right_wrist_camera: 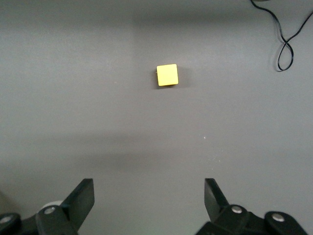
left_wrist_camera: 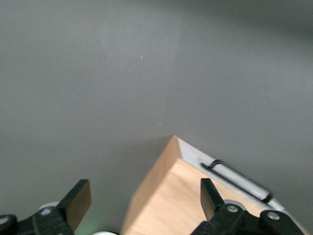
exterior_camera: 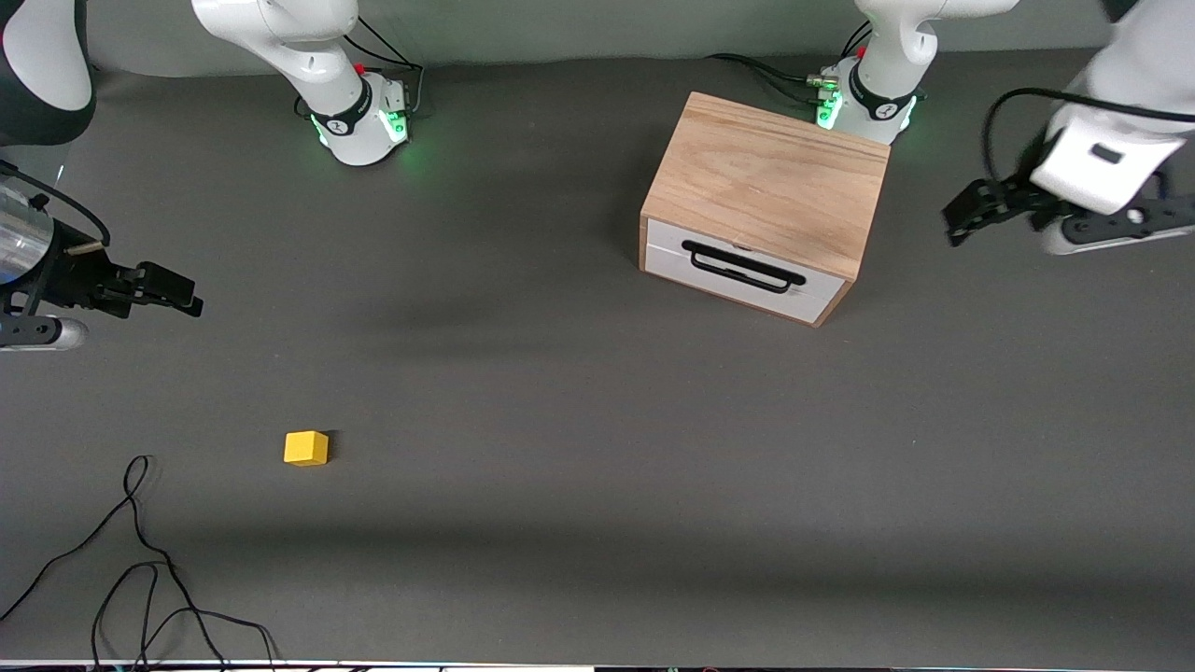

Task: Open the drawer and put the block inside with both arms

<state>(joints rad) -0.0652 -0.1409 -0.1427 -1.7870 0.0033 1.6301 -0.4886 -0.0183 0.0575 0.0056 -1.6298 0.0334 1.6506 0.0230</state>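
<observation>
The light wooden box (exterior_camera: 770,177) stands near the left arm's base. Its drawer (exterior_camera: 747,271), with a white front and a black wire handle (exterior_camera: 742,266), is shut. It also shows in the left wrist view (left_wrist_camera: 234,178). The yellow block (exterior_camera: 306,448) lies on the table toward the right arm's end, nearer the front camera; it shows in the right wrist view (right_wrist_camera: 167,75). My left gripper (exterior_camera: 957,219) is open and empty, in the air beside the box. My right gripper (exterior_camera: 191,299) is open and empty, up over the table at the right arm's end.
A loose black cable (exterior_camera: 140,560) lies on the dark grey table (exterior_camera: 560,420) by the front edge, near the block; it also shows in the right wrist view (right_wrist_camera: 286,44). Cables run at both arm bases.
</observation>
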